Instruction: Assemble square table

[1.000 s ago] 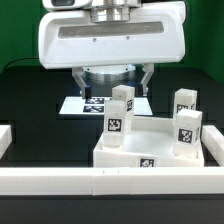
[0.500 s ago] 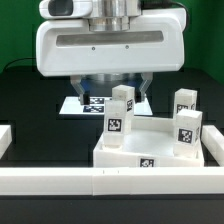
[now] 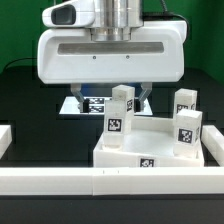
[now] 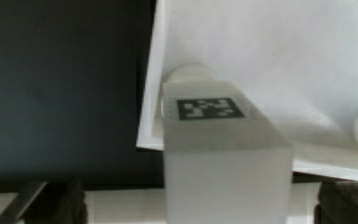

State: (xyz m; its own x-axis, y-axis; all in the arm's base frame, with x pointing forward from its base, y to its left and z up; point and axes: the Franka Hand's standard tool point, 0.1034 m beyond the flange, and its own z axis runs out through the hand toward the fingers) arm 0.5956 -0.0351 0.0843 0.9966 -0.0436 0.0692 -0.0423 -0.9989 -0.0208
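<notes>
Square table [image 3: 150,140] inverted against the near border rail [image 3: 110,180], four legs upright in its corners; the gripper [image 3: 110,92], jaws fully spread and empty, hangs around the top of the near-left leg, presumably to descend and grasp it.

White square tabletop [image 3: 150,148] lies flat against front rail; four tagged white legs [image 3: 115,123] stand upright on it.

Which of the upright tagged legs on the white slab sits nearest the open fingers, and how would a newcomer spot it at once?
Start at the square table slab in the middle of the exterior view. Four white legs stand upright on it; take the front one towards the exterior view's left, just behind the front rail. It alone stands directly between the arm's fingers.
</notes>
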